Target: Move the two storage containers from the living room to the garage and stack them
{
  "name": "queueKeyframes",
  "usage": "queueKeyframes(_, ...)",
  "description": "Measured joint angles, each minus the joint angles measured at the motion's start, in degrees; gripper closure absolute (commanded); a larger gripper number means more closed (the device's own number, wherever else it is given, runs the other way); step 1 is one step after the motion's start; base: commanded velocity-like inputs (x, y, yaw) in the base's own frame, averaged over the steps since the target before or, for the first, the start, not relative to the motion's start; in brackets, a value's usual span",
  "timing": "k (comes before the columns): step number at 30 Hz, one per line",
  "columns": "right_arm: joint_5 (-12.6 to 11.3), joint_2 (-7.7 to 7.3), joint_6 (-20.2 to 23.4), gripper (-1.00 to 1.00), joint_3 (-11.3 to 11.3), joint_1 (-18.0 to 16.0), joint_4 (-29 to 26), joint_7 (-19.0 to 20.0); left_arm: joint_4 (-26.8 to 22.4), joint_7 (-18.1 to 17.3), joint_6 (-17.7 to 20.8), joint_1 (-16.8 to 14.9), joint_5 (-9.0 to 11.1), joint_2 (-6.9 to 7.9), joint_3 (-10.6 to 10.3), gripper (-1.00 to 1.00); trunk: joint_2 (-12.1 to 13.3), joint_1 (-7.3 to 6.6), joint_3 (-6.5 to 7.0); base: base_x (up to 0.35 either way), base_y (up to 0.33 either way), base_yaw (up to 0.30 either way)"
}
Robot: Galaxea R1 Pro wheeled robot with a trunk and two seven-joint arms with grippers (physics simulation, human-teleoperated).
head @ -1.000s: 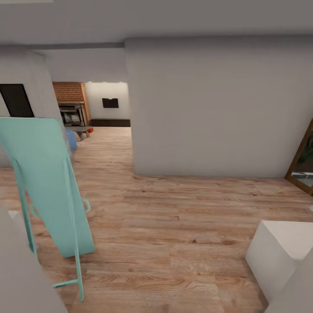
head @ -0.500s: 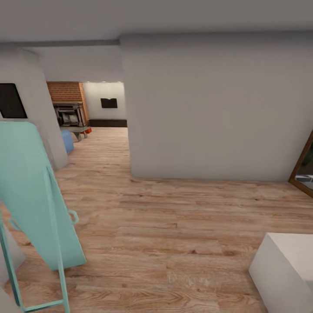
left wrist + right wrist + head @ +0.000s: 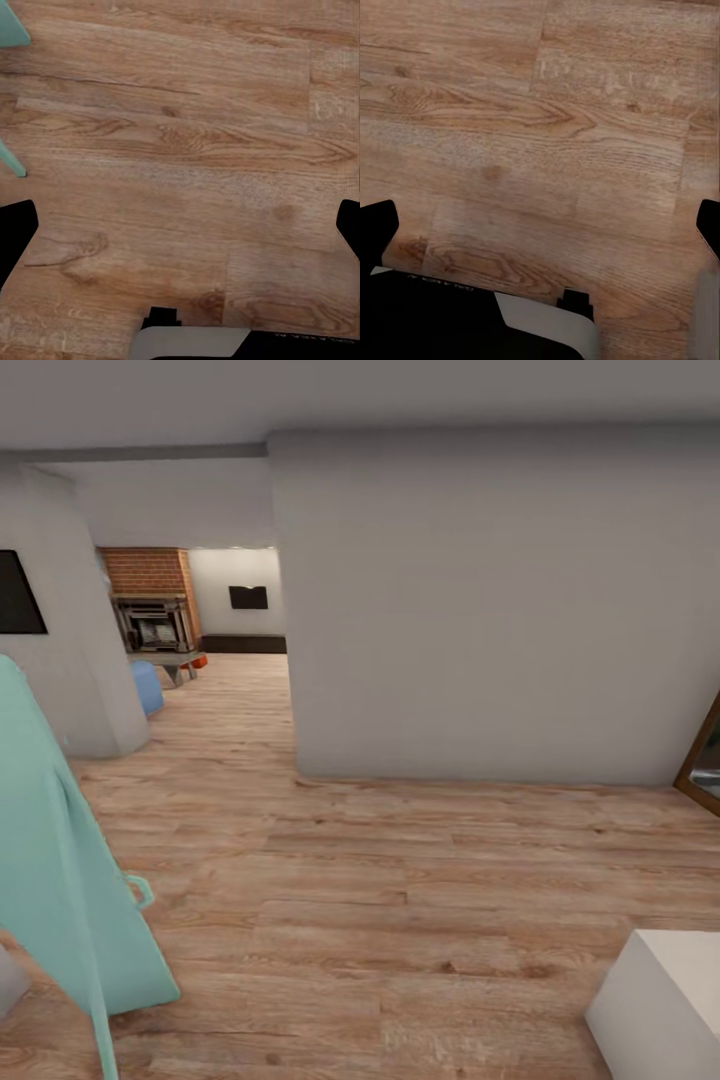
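Far off through the opening at the back left lies the living room (image 3: pixel 170 630), with a brick fireplace, a grey low table and a blue seat. A small orange-red shape (image 3: pixel 200 660) beside that table may be one of the storage containers; it is too small to tell. The garage and its floor are out of view. My left gripper (image 3: pixel 180 232) hangs open over light wood planks, its black fingertips (image 3: pixel 16 232) far apart with nothing between them. My right gripper (image 3: pixel 540 225) is open the same way above the planks.
A teal folding stand (image 3: pixel 60 880) leans close at my left. A white block (image 3: pixel 665 1000) sits at the lower right. A big grey wall (image 3: pixel 480 610) stands ahead, with the passage to its left. A wood-framed panel (image 3: pixel 703 760) shows at the right edge.
The whole head view has shifted: the camera has moved forward, so the teal stand slid left and down in the picture and the white block dropped toward the corner.
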Motion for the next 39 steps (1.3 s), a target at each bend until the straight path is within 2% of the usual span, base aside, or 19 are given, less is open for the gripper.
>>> queueKeyframes(30, 0.1, -0.03, 0.0, -1.00, 0.0, 0.0, -0.2, 0.0, 0.0, 0.0, 0.0, 0.0, 0.0, 0.00, 0.0, -1.00, 0.0, 0.00, 0.00, 0.324, 0.000, 0.001)
queueKeyframes(39, 0.1, 0.00, 0.0, -1.00, 0.0, 0.0, -0.2, 0.0, 0.0, -0.1, 0.0, 0.0, 0.0, 0.01, 0.0, -1.00, 0.0, 0.00, 0.00, 0.324, 0.000, 0.218)
